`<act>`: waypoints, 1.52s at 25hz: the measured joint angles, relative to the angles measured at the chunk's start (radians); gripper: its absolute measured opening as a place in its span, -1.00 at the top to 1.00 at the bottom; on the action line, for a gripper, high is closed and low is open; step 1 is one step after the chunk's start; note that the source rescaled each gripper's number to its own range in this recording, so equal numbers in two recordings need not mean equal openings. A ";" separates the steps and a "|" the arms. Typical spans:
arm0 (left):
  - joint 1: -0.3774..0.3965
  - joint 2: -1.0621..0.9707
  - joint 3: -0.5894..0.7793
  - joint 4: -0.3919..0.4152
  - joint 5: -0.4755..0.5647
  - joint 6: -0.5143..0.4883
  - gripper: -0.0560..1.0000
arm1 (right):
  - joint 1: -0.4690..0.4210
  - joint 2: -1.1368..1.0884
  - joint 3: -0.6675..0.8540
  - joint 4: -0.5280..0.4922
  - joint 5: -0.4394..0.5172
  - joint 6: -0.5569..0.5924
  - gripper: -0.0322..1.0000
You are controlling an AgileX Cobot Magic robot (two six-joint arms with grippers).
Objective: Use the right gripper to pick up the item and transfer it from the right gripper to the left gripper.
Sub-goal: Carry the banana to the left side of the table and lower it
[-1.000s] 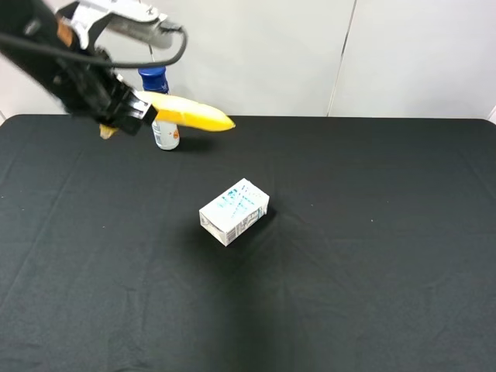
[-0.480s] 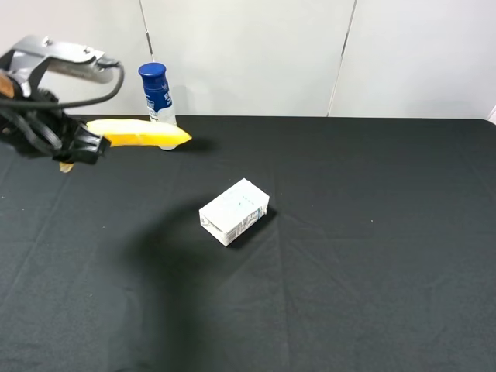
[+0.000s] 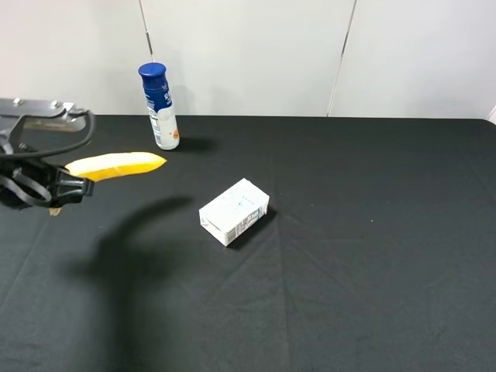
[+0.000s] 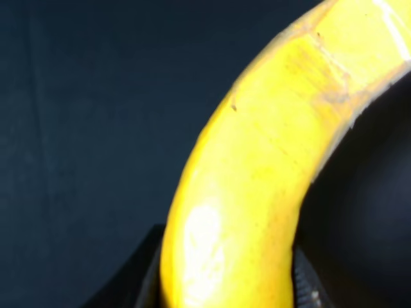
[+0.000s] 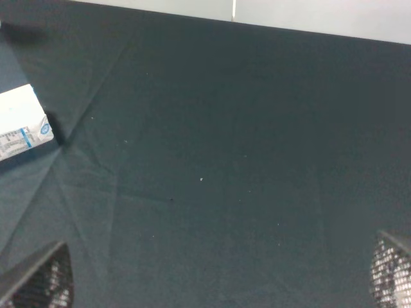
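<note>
Right wrist view is showing the black pincer-fingered right gripper [image 5: 218, 282] hanging over the bare black tablecloth [image 5: 212, 160], its tips spread wide and carrying nothing. Farther in, a white rectangular carton [image 3: 234, 211] is lying mid-table. At the far left, the black left gripper [image 3: 66, 188] is clamping the curved yellow banana [image 3: 116, 164] near its stem end, clear of the cloth. The grasp looks complete. The squeeze wants to be firm and level, giving the blue-capped bottle [image 3: 160, 106] beyond a wide berth.

Looks like a robot lab test bench, tbh: a table [image 3: 387, 310] is draped in plain black cloth, blank white wall panels [image 3: 256, 54] are set behind it, and just a carton [image 3: 235, 211] and a bottle [image 3: 160, 105] are laid out ahead of the left gripper [image 3: 75, 187].
</note>
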 joint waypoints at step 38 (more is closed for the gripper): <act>0.068 0.215 0.028 0.000 -0.175 -0.008 -0.91 | 0.000 0.000 0.000 0.000 0.000 0.000 -1.00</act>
